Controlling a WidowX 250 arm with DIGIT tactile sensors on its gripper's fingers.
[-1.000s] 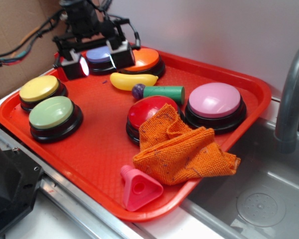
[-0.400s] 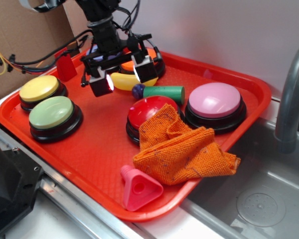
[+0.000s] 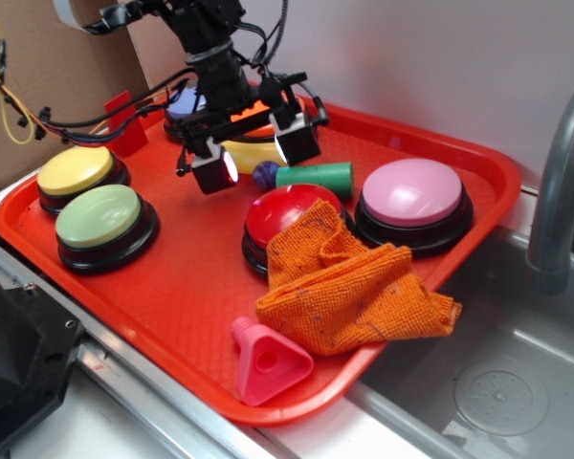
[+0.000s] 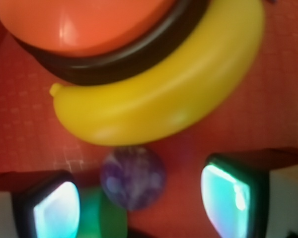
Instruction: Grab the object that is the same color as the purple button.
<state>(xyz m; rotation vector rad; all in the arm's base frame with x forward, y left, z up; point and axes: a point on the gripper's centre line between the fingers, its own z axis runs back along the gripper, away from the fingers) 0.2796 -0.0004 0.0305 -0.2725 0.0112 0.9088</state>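
Jaws of the gripper (image 3: 255, 159) are spread wide, with nothing pinched between them; the two lit fingertips (image 4: 223, 192) are seen in the wrist view on either side of the purple ball (image 4: 132, 177), neither touching it.

Landmark: red tray (image 3: 172, 277), set on the worktop beside a steel sink (image 3: 517, 382).

- Purple ball (image 3: 265, 174): small, dark, marbled. Located at the tray's middle-rear, touching or just beside the left end of the green cylinder (image 3: 315, 176); just in front of the yellow banana toy (image 4: 159, 94). Contact with the banana cannot be told.
- Purple button (image 3: 186, 103): violet dome at the tray's rear left, largely hidden behind the arm.
- Orange button (image 4: 89, 29): at the tray's rear, its black base pressed against the banana's inner curve.
- Yellow button (image 3: 75, 171) and green button (image 3: 99, 216): side by side along the tray's left edge.
- Red button (image 3: 289, 212): at the tray's centre, partly covered by the orange cloth (image 3: 349, 287).
- Pink button (image 3: 411, 194): large, at the tray's right, just beside the red button.
- Pink triangular piece (image 3: 264, 360): at the tray's front edge, near the cloth.
- Grey faucet (image 3: 560, 182): to the right of the tray, over the sink.
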